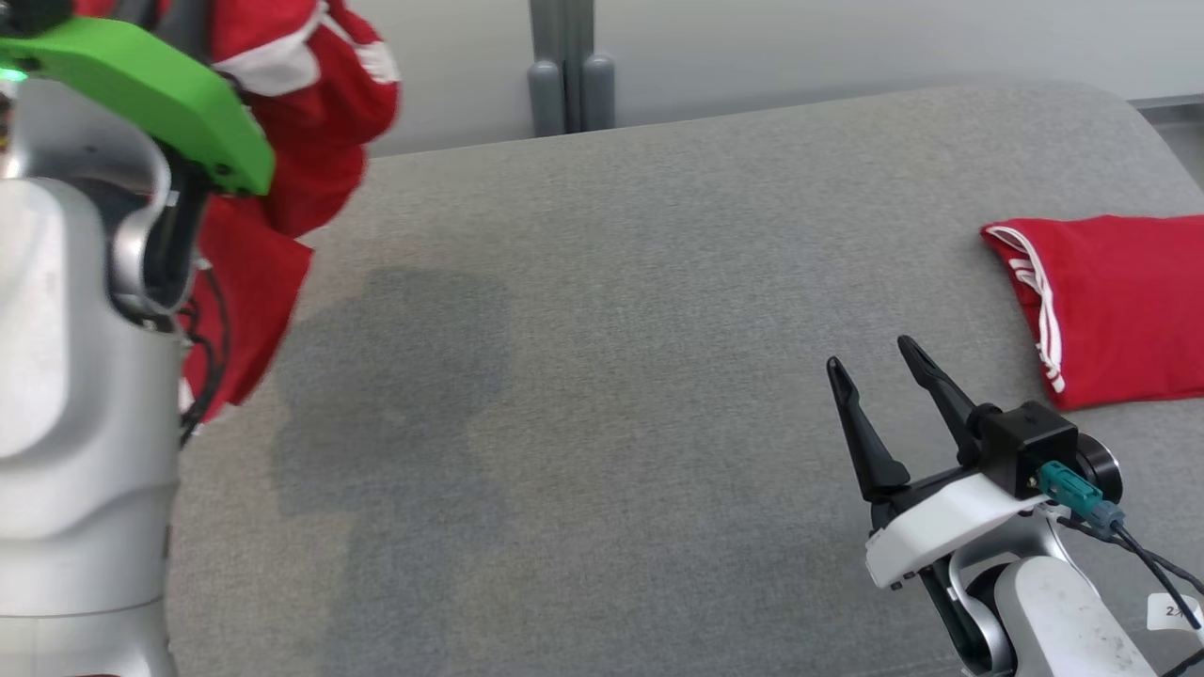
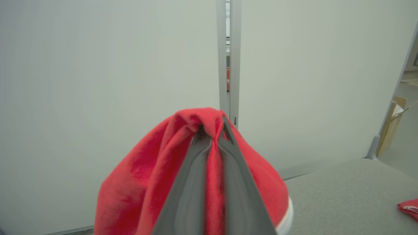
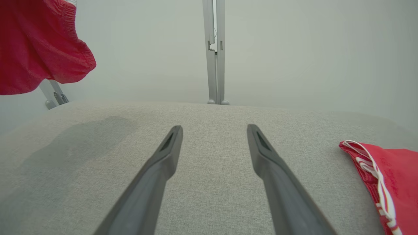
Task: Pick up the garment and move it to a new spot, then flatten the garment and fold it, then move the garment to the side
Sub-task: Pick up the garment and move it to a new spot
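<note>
Hanging garment (image 1: pixel 310 113) left, folded garment (image 1: pixel 1119 301) right

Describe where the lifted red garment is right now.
In the head view's upper left, the red garment hangs above the grey surface's left end, pinched in the shut left gripper.

The red garment (image 1: pixel 315 132), trimmed in white, is held bunched in the air at the far left, hanging crumpled.
</note>
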You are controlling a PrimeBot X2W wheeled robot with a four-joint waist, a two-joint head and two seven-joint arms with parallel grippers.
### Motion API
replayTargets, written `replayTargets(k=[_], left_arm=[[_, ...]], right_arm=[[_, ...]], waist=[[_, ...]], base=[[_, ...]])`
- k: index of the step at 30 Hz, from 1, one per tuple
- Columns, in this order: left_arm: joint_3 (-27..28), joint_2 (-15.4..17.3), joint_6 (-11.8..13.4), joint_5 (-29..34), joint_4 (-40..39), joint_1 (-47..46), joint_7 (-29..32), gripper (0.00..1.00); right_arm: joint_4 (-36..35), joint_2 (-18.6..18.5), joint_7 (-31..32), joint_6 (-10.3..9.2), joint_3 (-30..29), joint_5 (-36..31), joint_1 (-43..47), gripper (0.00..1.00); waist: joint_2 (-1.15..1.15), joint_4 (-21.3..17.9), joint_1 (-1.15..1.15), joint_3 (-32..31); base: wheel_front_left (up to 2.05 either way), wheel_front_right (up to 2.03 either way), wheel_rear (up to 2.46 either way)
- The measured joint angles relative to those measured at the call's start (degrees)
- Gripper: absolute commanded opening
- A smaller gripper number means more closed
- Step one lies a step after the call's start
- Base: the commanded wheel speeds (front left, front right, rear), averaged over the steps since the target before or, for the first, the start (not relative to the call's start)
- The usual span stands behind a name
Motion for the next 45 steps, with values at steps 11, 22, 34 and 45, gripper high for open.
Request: replayTargets(k=[11, 22, 34, 45], left_arm=[[-9.04, -9.34, 0.16, 0.11, 1.55, 5.77, -0.67, 0.0], [-10.79, -8.83, 2.34, 1.21, 16.6, 14.85, -7.51, 1.0], [-6.81, -8.44, 0.99, -2.71, 12.52, 25.43, -27.36, 1.0], [1.77, -6.03, 2.22, -0.36, -4.01, 41.99, -29.67, 1.0]], right_arm=[[0.69, 0.82, -0.99, -0.01, 0.75, 0.3, -1.41, 1.0], [2.23, 1.51, -3.1, -0.01, 0.3, 0.64, -2.61, 1.0], [1.81, 0.75, -2.33, -0.02, -2.32, -0.12, -1.36, 1.0], [0.55, 0.55, -0.63, -0.02, -3.96, -0.58, 2.14, 1.0]], waist=[[0.0, -8.52, 0.0, 1.18], [0.0, -14.29, 0.0, 5.21], [0.0, -9.68, 0.0, 4.27], [0.0, -4.29, 0.0, -1.11]], base=[[0.0, 0.0, 0.0], [0.0, 0.0, 0.0], [0.0, 0.0, 0.0], [0.0, 0.0, 0.0]])
